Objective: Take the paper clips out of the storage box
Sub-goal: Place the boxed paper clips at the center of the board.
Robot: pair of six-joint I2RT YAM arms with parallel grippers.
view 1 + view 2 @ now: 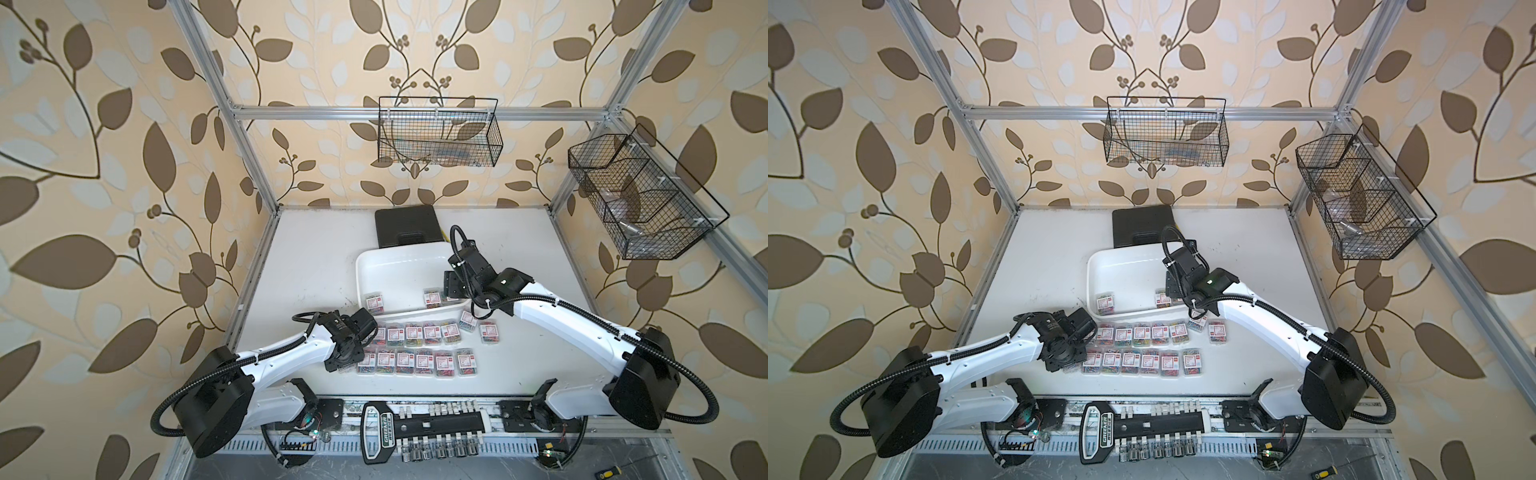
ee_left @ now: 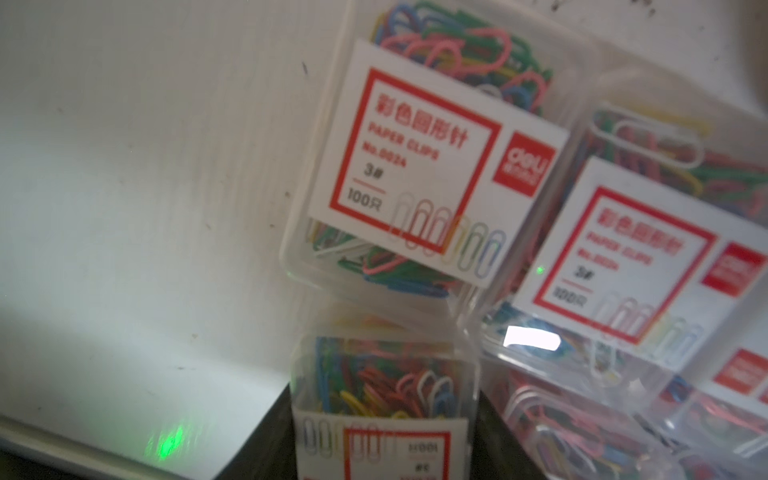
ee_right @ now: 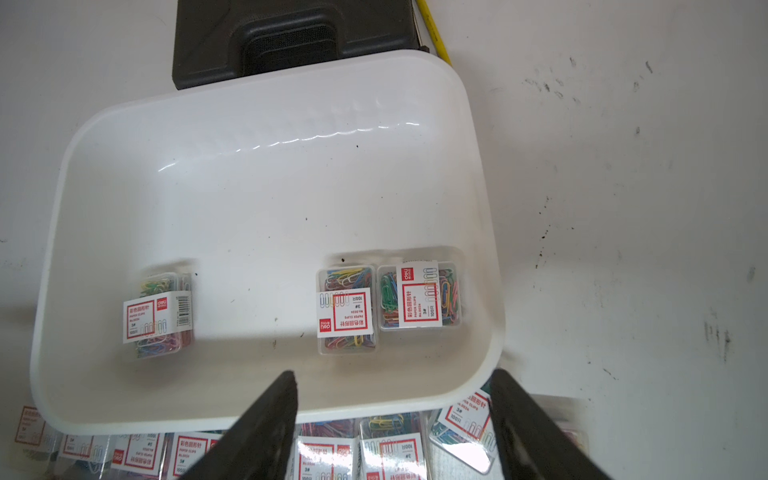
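The storage box (image 1: 399,257), a shallow white tray (image 3: 249,187), holds three clear boxes of paper clips: one (image 3: 158,316) apart and two side by side (image 3: 347,309) (image 3: 419,297). Several more boxes lie in two rows (image 1: 415,334) (image 1: 419,362) on the table in front of the tray. My left gripper (image 1: 347,362) (image 2: 384,399) is at the left end of the nearer row, shut on a box of paper clips (image 2: 382,386). My right gripper (image 1: 451,286) (image 3: 394,374) hovers open over the tray's near rim, with nothing between its fingers.
A black hard case (image 1: 405,226) lies behind the tray, with a yellow stick (image 3: 432,29) beside it. Two black wire baskets (image 1: 438,133) (image 1: 640,195) hang on the frame. A socket rail (image 1: 419,428) lies along the front edge.
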